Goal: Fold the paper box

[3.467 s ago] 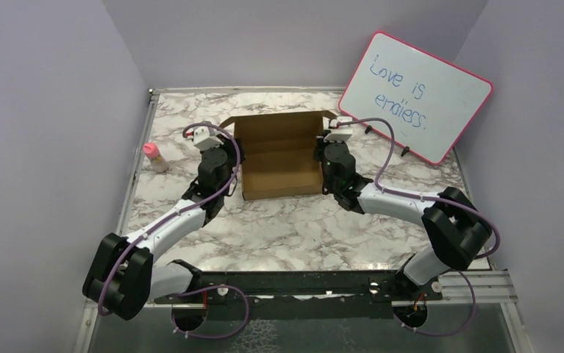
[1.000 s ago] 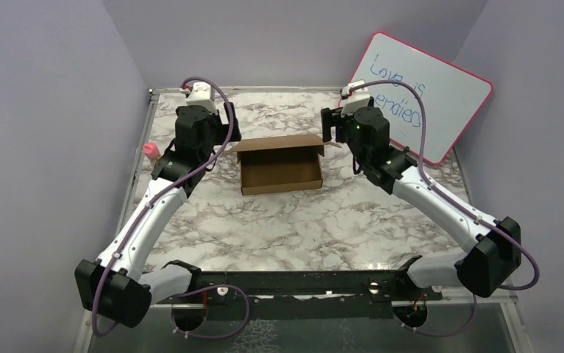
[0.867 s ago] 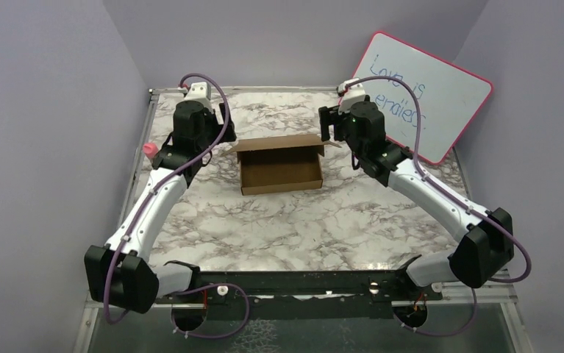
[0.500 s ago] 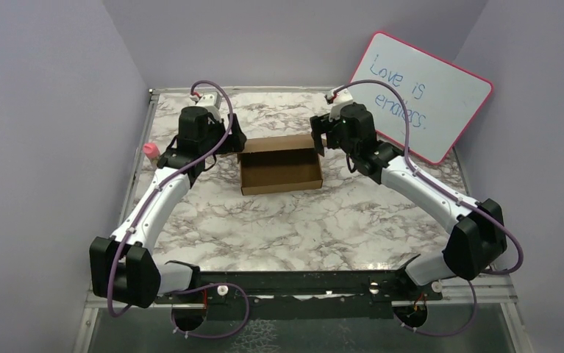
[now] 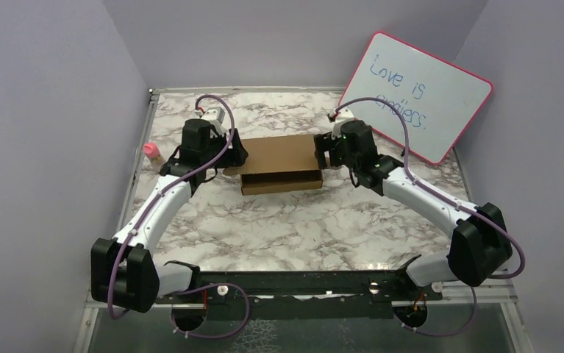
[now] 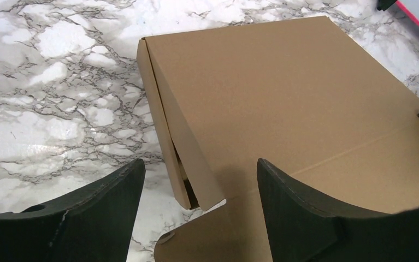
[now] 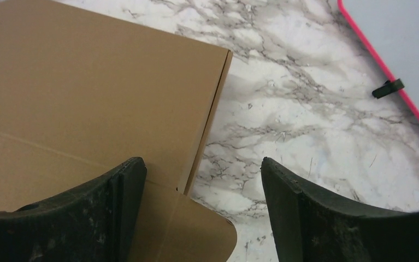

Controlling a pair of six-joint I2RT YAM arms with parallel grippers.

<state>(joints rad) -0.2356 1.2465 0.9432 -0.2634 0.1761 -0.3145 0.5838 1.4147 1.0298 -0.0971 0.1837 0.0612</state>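
Left arm [image 5: 154, 213] and right arm [image 5: 420, 195]: white links, black joint housings, looping purple cables [image 5: 405, 143], scuffed matte-black gripper fingers [image 6: 87, 218].

- A pink-framed whiteboard [image 5: 426, 92] stands tilted at the far right corner of the marble surface [image 5: 293, 228], with "Love is endless." handwritten on it in blue.
- A small pink-capped bottle [image 5: 151, 152] stands upright near the left edge.

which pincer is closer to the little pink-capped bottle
Left. The left pincer is at the paper box's left end, the side where the pink-capped bottle stands; the right pincer is at the box's right end.
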